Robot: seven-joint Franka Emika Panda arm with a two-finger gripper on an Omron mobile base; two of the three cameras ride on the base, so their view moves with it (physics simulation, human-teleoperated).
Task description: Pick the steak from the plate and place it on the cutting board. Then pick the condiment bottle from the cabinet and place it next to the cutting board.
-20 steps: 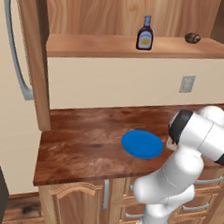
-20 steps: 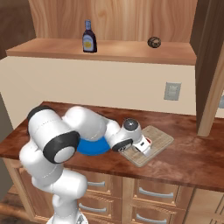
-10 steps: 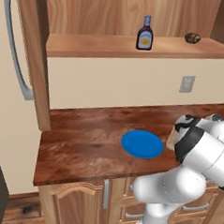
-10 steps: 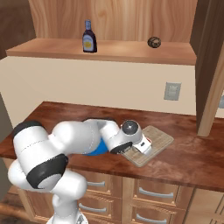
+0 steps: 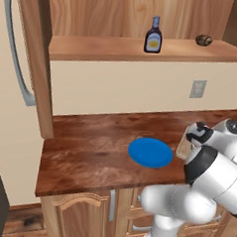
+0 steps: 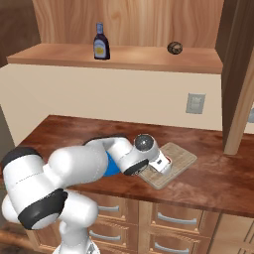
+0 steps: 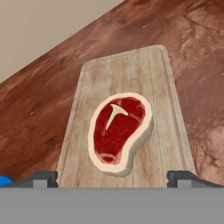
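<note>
The steak [image 7: 119, 133] is seen lying flat on the cutting board [image 7: 124, 83], near its middle, red centre up with a pale fat rim. The board is set on the dark reddish-brown counter [image 7: 192, 48]. The end effector [image 7: 112, 178] is held wide apart, one fingertip [image 7: 41, 178] at each side of the steak, touching nothing.

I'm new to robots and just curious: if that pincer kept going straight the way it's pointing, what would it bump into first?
Most likely the steak, lying flat on the cutting board between the open pincer tips. How far off it is can't be judged.
</note>
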